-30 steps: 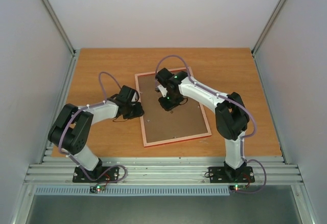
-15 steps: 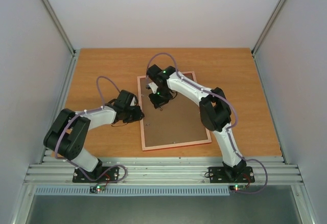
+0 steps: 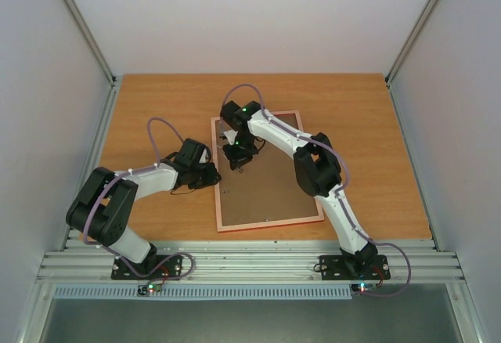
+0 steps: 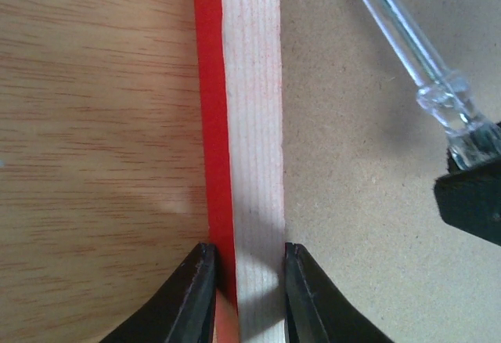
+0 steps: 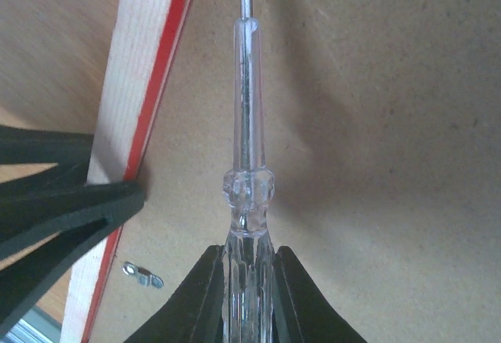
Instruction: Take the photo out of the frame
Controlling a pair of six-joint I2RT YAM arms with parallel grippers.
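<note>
The frame (image 3: 270,220) lies face down on the table, its red edge and pale back rail (image 4: 250,108) showing around a brown backing board (image 3: 266,190). The photo is hidden under that board. My left gripper (image 4: 248,257) is shut on the frame's left rail, one finger outside the red edge and one on the board side. It shows at the frame's left side (image 3: 213,175) from above. My right gripper (image 5: 247,261) is shut on a clear-handled screwdriver (image 5: 248,163). The shaft points over the board toward the left rail (image 5: 145,53), near the far-left part of the frame (image 3: 237,159).
A small metal retaining tab (image 5: 142,275) lies on the backing board beside the left rail. The left gripper's black fingers (image 5: 63,202) sit close to the screwdriver's left. Bare wooden table (image 3: 156,108) surrounds the frame, with enclosure walls on three sides.
My right arm has swung left across the backing board with the screwdriver. The frame has turned slightly. My left gripper has stayed at the left rail.
</note>
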